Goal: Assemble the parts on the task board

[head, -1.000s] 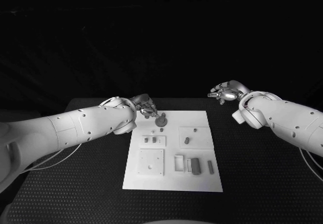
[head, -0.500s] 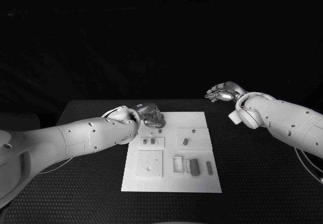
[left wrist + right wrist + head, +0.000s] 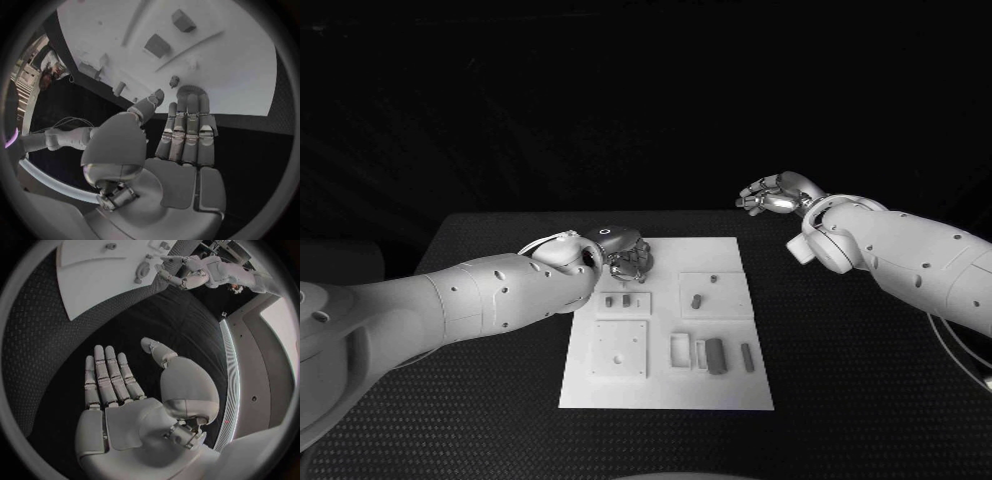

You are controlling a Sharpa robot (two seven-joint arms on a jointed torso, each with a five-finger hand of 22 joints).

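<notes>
The left hand [image 3: 626,256] is seen at the far left corner of the task board [image 3: 668,390], its fingers [image 3: 187,131] held straight and close together and its thumb set apart from them; nothing is gripped in it. In the left wrist view the fingertips are laid on a small round toothed part [image 3: 189,91] at the board's edge, with a still smaller part [image 3: 174,81] just beside that one. The right hand [image 3: 773,194] is held well apart from the board, raised beyond its far right corner over the black table [image 3: 848,400]. In the right wrist view its fingers [image 3: 106,375] are stretched out side by side with the thumb spread wide, and nothing is held in it. On the board itself, grey parts are laid out in several raised plates: two small upright pieces [image 3: 620,299] in the plate nearest the left hand, two more pieces [image 3: 705,290] in the plate to the right of it, a square plate [image 3: 622,348] nearer the robot, and to the right of that plate a row of long narrow parts [image 3: 717,356] lying side by side. Whether these parts are seated in their plates or merely resting on them cannot be told.
</notes>
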